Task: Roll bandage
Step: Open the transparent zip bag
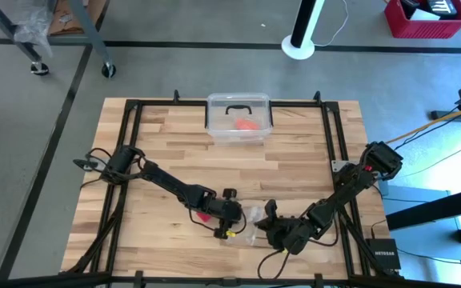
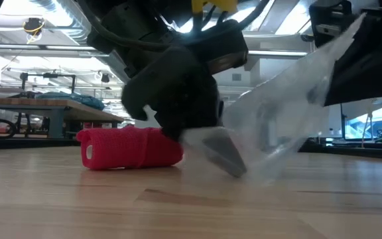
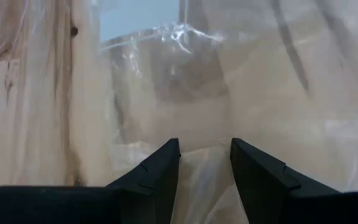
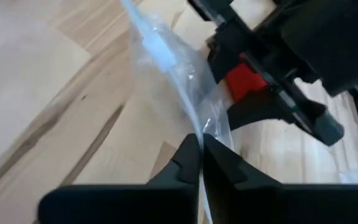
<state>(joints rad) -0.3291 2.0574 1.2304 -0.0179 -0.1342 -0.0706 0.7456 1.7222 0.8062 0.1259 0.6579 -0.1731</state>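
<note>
Bagging stage: bandage (image 2: 130, 149), a red roll, lies on the table (image 2: 191, 206) under the left arm. Right hand (image 4: 201, 144) pinches clear plastic bag (image 2: 277, 126); left hand (image 3: 205, 163) stands open inside. Advice: keep the mouth spread wide.

Wooden table (image 1: 294, 160); bandage (image 2: 130, 147); clear box (image 1: 238, 120)
</note>
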